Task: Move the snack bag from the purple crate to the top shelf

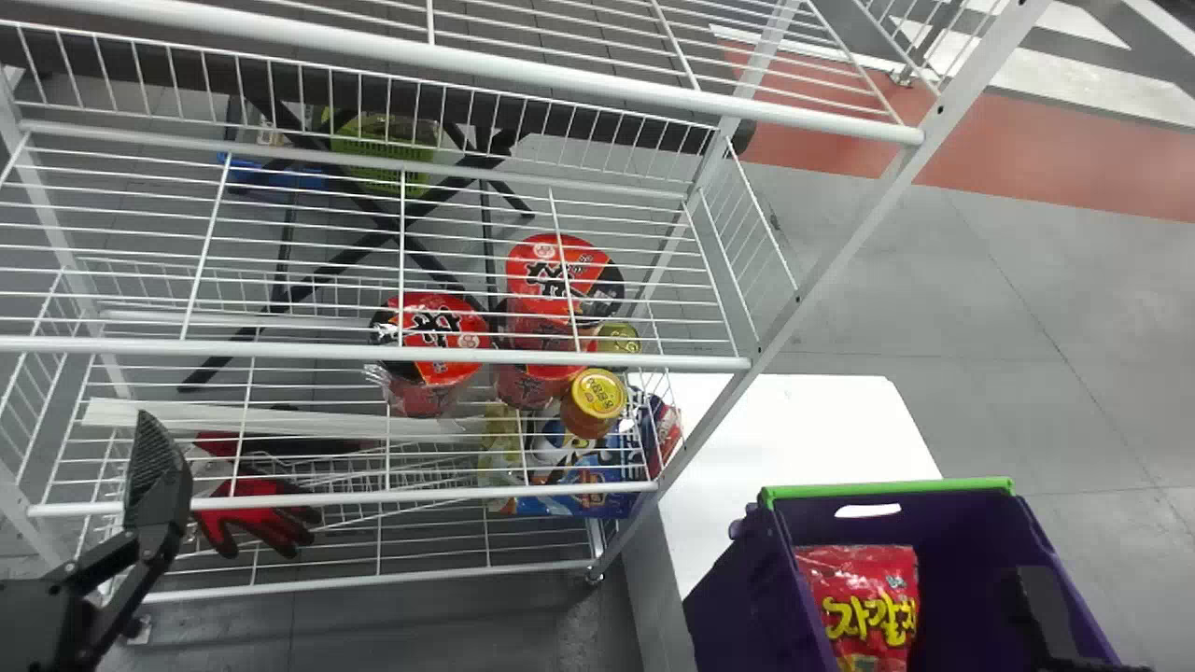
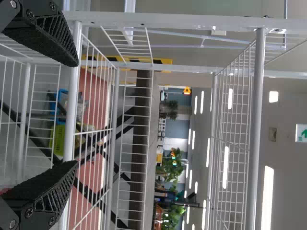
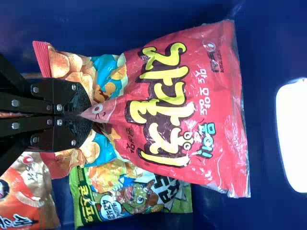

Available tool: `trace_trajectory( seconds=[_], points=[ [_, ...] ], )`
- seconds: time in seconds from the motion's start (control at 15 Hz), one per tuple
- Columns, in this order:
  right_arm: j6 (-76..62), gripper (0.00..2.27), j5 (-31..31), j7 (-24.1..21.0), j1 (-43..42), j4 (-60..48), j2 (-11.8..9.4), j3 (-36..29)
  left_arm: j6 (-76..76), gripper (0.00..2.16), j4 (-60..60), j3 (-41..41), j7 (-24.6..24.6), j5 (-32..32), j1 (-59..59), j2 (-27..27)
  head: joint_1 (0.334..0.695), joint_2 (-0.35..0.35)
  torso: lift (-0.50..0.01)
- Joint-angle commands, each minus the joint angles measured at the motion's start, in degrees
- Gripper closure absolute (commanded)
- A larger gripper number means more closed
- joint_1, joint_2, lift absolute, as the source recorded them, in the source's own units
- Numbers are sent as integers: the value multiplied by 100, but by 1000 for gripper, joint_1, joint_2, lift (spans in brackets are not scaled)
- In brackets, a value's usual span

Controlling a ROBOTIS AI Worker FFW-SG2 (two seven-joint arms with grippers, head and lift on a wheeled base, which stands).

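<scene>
Gray flr (image 1: 971, 317), R claw (image 1: 1046, 611) gripping snack bag (image 1: 859, 607) in purple crate (image 1: 756, 607), L claw (image 1: 157, 485) open

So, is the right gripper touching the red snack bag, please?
Touching: the right wrist view shows the right gripper pinching a fold of the red snack bag.

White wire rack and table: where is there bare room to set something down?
Bare: the white table between the rack's right post and the purple crate; also the wire shelf just above the noodle cups, behind its front rail. Crowded: right end below, around the cups and yellow-lidded jar; and the crate, where the right pincer grips the red snack bag.
</scene>
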Motion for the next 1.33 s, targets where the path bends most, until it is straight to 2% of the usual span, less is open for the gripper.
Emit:
trace_trajectory(
  seconds=[0.0, 0.27, 1.27],
  points=[
    [191, 1625, -9, 73, 0, -251, 132, -64, 15, 83, 12, 22, -9, 16, -21, 8, 695, -350, -346],
    [419, 1625, 9, 196, 53, -621, 246, -125, 32, 83, 91, 31, -9, 51, -73, -1, 695, -350, -330],
    [1035, 1625, 96, 601, -9, -1271, 220, -178, 191, 83, 109, 14, 9, 69, -240, -18, 695, -350, -270]
  ],
)
